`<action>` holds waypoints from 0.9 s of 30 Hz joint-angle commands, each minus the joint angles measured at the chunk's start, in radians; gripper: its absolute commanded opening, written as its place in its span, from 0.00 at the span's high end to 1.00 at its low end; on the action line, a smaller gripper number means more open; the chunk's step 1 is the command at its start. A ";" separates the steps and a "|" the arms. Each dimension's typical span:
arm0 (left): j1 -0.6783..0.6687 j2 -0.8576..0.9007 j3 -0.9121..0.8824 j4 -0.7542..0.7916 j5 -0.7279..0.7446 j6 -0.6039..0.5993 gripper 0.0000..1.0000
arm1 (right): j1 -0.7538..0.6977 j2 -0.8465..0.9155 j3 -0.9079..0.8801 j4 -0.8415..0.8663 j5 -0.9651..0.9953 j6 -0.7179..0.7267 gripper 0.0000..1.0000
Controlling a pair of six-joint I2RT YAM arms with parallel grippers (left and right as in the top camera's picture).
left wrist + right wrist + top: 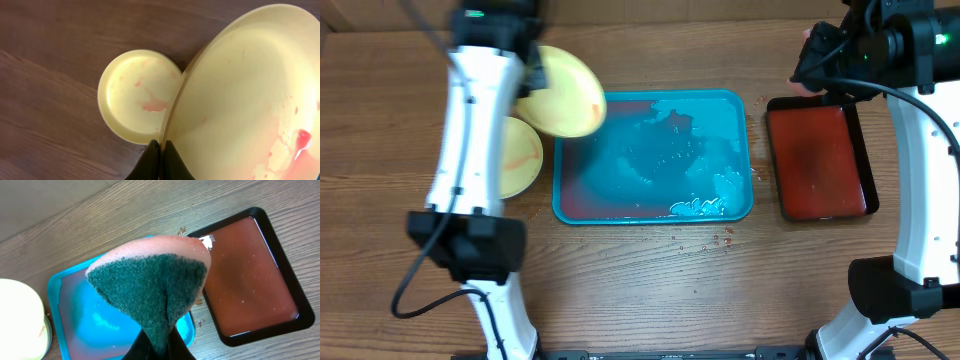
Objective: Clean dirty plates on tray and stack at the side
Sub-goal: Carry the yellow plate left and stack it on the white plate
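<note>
The left gripper (161,147) is clamped on the rim of a smeared yellow plate (240,95), tilting it near the left edge of the blue tray (650,160); the right gripper (157,347) pinches a sponge (150,285) by the far right corner of the counter (640,275), ready for scrubbing

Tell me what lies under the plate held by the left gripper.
A second yellow plate lies on the wooden table, pink smears on it. The held plate, pinched in the left gripper, hides one edge of it.
</note>
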 commanded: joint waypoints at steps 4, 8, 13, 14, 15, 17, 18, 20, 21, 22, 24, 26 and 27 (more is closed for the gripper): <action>0.251 -0.027 -0.102 0.023 0.146 0.053 0.96 | -0.002 -0.019 0.020 0.006 0.015 -0.004 0.96; 0.374 -0.027 -0.245 0.111 0.178 0.052 0.95 | -0.002 -0.019 0.020 0.012 0.015 -0.004 0.96; 0.455 -0.026 -0.427 0.275 0.334 0.057 0.96 | -0.002 -0.019 0.020 0.012 0.015 -0.004 0.96; 0.460 -0.026 -0.458 0.303 0.356 0.063 0.96 | -0.002 -0.019 0.020 0.012 0.015 -0.004 0.96; 0.462 -0.026 -0.485 0.326 0.372 0.071 0.96 | -0.002 -0.019 0.020 0.011 0.015 -0.004 0.96; 0.462 -0.026 -0.534 0.359 0.377 0.072 0.96 | -0.002 -0.019 0.020 0.010 0.015 -0.004 0.96; 0.461 -0.026 -0.555 0.372 0.371 0.072 0.96 | -0.002 -0.019 0.020 0.010 0.015 -0.004 0.96; 0.457 -0.026 -0.589 0.394 0.359 0.071 0.96 | -0.002 -0.018 0.020 0.009 0.015 -0.004 0.96; 0.456 -0.026 -0.605 0.405 0.357 0.071 0.96 | -0.002 -0.019 0.020 0.008 0.015 -0.004 0.96; 0.456 -0.026 -0.616 0.411 0.357 0.071 0.96 | -0.002 -0.019 0.020 0.008 0.015 -0.004 0.96; 0.457 -0.026 -0.637 0.422 0.354 0.071 0.96 | -0.002 -0.019 0.020 0.005 0.015 -0.004 0.96; 0.457 -0.026 -0.640 0.415 0.329 0.071 0.96 | -0.002 -0.019 0.020 0.001 0.015 -0.004 0.96; 0.457 -0.026 -0.640 0.409 0.308 0.071 0.96 | -0.002 -0.019 0.020 -0.002 0.015 -0.004 0.96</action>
